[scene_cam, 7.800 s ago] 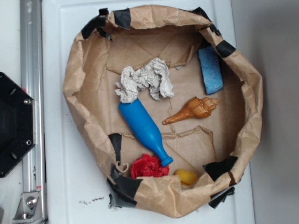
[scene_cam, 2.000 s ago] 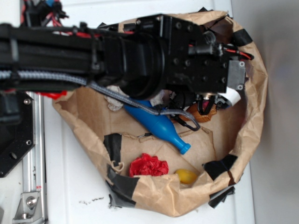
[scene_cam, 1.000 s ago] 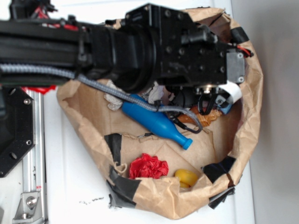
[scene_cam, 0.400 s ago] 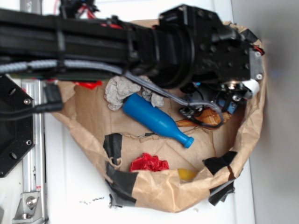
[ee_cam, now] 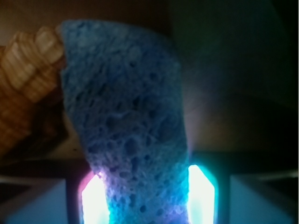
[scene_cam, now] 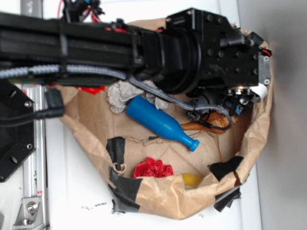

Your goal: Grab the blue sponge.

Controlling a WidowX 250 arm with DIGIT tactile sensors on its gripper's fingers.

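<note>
Counter (scene_cam: 81, 191): white surface under everything, with a metal rail along its left edge.
Arm (scene_cam: 96, 48): black, reaching in from the left across the top of the exterior view, covering the upper part of the bag.
Bag (scene_cam: 163, 201): brown paper rolled down into a round nest, patched with black tape, resting on the counter.
Bottle (scene_cam: 158, 123): glossy bright-blue pin shape lying tilted on the bag floor, neck toward the lower right.
Rag (scene_cam: 120, 96): crumpled grey-white cloth just beside the bottle's wide end, partly under the arm.
Shell (scene_cam: 211, 125): striped brown, lying under the arm's wrist; in the wrist view (ee_cam: 23, 84) it sits just left of the sponge and seems to touch it.
Red wad (scene_cam: 152, 168): crumpled, near the bag's lower wall.
Yellow piece (scene_cam: 192, 179): half hidden behind the lower wall, right of the red wad.
Tool (ee_cam: 148, 196): closed on the sponge, one lit finger (ee_cam: 202, 193) pressed against each side.
Blue sponge (ee_cam: 131, 130): porous, standing between the fingers, filling the wrist view; from outside only a blue sliver (scene_cam: 238, 108) shows below the wrist, at the bag's right side.
</note>
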